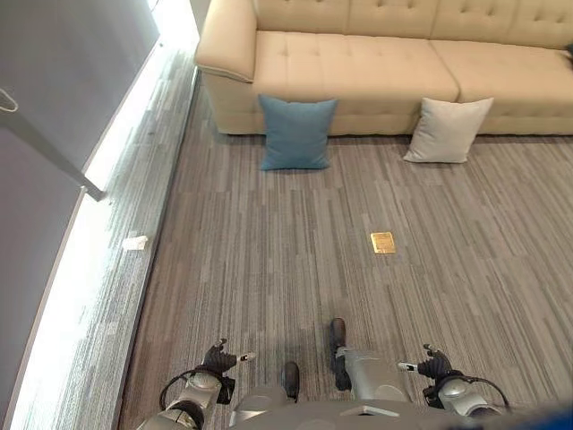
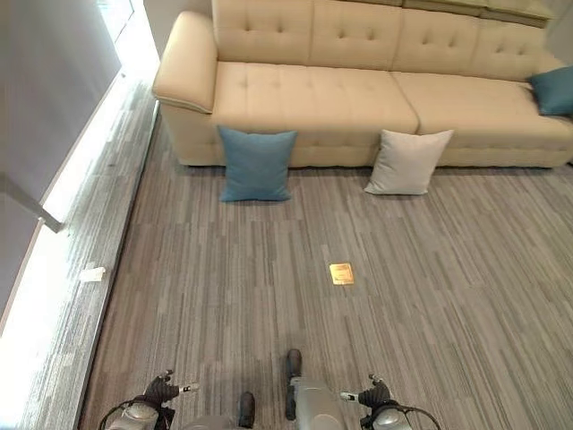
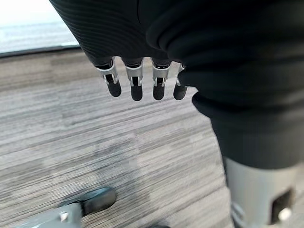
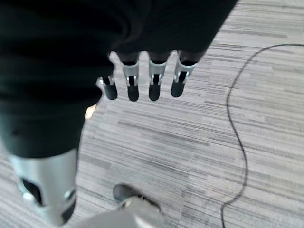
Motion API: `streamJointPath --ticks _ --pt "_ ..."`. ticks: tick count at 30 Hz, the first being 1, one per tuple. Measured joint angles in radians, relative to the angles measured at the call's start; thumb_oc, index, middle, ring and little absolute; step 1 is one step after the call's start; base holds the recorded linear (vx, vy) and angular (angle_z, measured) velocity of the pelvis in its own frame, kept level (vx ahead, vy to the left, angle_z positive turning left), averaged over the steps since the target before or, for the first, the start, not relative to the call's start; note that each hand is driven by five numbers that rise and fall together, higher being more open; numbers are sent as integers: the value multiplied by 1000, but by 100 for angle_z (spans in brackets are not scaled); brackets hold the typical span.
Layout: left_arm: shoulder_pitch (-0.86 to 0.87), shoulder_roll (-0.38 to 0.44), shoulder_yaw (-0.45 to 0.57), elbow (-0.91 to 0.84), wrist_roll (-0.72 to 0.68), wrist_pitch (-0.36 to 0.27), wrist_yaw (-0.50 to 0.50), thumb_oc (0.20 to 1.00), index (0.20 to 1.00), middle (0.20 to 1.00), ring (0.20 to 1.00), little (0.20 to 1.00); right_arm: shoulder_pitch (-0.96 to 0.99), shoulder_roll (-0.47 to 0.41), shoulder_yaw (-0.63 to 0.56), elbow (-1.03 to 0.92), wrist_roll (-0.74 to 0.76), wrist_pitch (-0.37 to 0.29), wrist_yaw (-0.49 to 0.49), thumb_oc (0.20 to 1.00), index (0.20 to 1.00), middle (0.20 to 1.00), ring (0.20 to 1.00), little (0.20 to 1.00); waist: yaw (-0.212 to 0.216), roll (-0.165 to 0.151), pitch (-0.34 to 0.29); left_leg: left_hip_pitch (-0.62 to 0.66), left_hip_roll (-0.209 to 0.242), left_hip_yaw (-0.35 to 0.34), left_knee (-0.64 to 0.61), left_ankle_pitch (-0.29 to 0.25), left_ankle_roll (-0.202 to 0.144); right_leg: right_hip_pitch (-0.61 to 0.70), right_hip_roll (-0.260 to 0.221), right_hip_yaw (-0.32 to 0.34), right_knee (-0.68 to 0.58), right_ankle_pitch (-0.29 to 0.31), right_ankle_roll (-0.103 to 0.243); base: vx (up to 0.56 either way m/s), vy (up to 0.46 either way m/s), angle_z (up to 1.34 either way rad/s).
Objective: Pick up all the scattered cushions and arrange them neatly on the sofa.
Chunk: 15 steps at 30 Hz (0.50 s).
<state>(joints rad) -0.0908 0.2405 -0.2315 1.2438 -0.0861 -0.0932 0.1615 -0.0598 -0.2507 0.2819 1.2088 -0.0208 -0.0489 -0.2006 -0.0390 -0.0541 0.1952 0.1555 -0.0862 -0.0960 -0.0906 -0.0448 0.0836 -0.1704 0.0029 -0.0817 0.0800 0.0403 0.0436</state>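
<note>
Blue cushion [image 1: 296, 133] stands on the carpet floor [image 1: 269, 260], leaning against the front of the beige sofa [image 1: 358, 67], well ahead of the left hand [image 3: 137, 85] and a touch to its inner side. The pale grey cushion [image 1: 447, 129] leans on the sofa front too, well ahead of the right hand [image 4: 142, 85], almost straight out from it. Out past that, a teal cushion [image 2: 553, 90] sits on the sofa seat, far ahead and outward of the right hand, cut off at the frame edge. Between the hands and the cushions, a small yellow plate [image 1: 382, 242] lies flat on the floor, nearer the right hand. Outward of the left hand, a small white scrap [image 1: 135, 242] lies by the bright strip along the wall; what it is can't be made out. Both hands hang low by the robot's sides, fingers straight and relaxed, pointing at the carpet, holding nothing.
</note>
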Motion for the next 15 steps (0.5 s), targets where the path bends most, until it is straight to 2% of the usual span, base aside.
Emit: streamJointPath --ticks 1,2,3,4,5,6,7,8,9,10,11,12,13,14,15 --pt "9 -8 0 0 0 0 -1 1000 1000 1000 1000 1000 16 0 -4 11 1 -1 0 1000 1000 1000 1000 1000 -3 10 -4 27 8 -40 24 -34 -51 78 -1 -40 -66 39 -66 150 -223 118" --pt "10 -13 1 0 0 -1 -1 1000 1000 1000 1000 1000 29 1 -6 7 1 -2 0 1000 1000 1000 1000 1000 0 5 -8 -1 4 -24 119 -58 -90 133 -6 -74 -123 40 -68 113 -202 108" --pt "21 -13 8 -3 0 -5 -1 1000 1000 1000 1000 1000 29 1 -10 6 7 -3 1 1000 1000 1000 1000 1000 23 -15 -11 -78 -9 55 298 -83 -131 168 -14 -75 -163 47 -88 100 -172 63" --pt "11 -8 15 -1 -1 -1 -1 1000 1000 1000 1000 1000 4 -6 -22 0 11 -19 -1 1000 1000 1000 1000 1000 40 -31 -6 -290 23 172 679 -84 -175 183 -16 -85 -171 32 -132 90 -100 21" --pt "16 -4 15 0 -1 0 0 1000 1000 1000 1000 1000 -15 -8 -24 12 18 -23 -1 1000 1000 1000 1000 1000 48 -33 -4 -388 74 227 830 -84 -176 187 -1 -91 -171 20 -149 223 -97 10" --pt "16 10 20 -3 -2 0 1 1000 1000 1000 1000 1000 -28 -3 -20 16 30 -23 -1 1000 1000 1000 1000 1000 54 -42 3 -433 119 249 756 -91 -160 202 10 -95 -170 8 -163 261 -59 10" --pt "10 20 15 -4 -1 1 1 1000 1000 1000 1000 1000 -50 -1 -21 23 40 -22 -2 1000 1000 1000 1000 1000 49 -61 20 -450 144 256 575 -79 -151 228 21 -100 -172 -36 -150 357 -24 28" --pt "-5 31 6 -4 0 2 0 1000 1000 1000 1000 1000 -51 -3 -13 53 46 -17 -2 1000 1000 1000 1000 1000 47 -66 39 -445 148 274 318 -21 -146 262 28 -118 -172 -67 -122 322 58 35" --pt "-9 32 0 -4 2 2 0 1000 1000 1000 1000 1000 -60 -2 4 80 46 -10 -3 1000 1000 1000 1000 1000 44 -60 49 -457 145 276 98 87 -164 300 54 -117 -173 -105 -92 461 158 17" --pt "-14 31 0 -3 2 1 0 1000 1000 1000 1000 1000 -61 3 9 87 46 -8 -3 1000 1000 1000 1000 1000 49 -58 52 -458 147 276 57 113 -162 330 69 -104 -173 -129 -88 389 198 -33" --pt "-10 30 3 -4 2 1 0 1000 1000 1000 1000 1000 -61 4 15 90 43 -8 -3 1000 1000 1000 1000 1000 63 -57 54 -452 145 280 70 114 -149 352 75 -81 -172 -141 -85 406 266 -90" --pt "20 27 12 -2 18 7 -1 1000 1000 1000 1000 1000 -56 5 7 97 37 -11 -2 1000 1000 1000 1000 1000 61 -67 29 -419 109 281 131 120 -109 394 51 -52 -170 -164 -62 261 225 -134" --pt "35 13 17 13 37 16 -1 1000 1000 1000 1000 1000 -52 -10 11 92 36 -11 -2 1000 1000 1000 1000 1000 52 -44 5 -344 68 306 156 110 -55 409 37 -35 -117 -182 -32 224 233 -149" --pt "48 -9 13 38 40 18 -2 1000 1000 1000 1000 1000 -43 -35 24 74 35 -7 -3 1000 1000 1000 1000 1000 44 20 -15 -271 75 296 109 137 27 382 65 -40 -1 -204 1 120 168 -137" --pt "39 -4 -5 37 42 20 0 1000 1000 1000 1000 1000 -37 -36 25 36 31 -7 -2 1000 1000 1000 1000 1000 36 40 -20 -209 76 309 54 146 39 278 40 -68 239 -233 39 147 179 -67"
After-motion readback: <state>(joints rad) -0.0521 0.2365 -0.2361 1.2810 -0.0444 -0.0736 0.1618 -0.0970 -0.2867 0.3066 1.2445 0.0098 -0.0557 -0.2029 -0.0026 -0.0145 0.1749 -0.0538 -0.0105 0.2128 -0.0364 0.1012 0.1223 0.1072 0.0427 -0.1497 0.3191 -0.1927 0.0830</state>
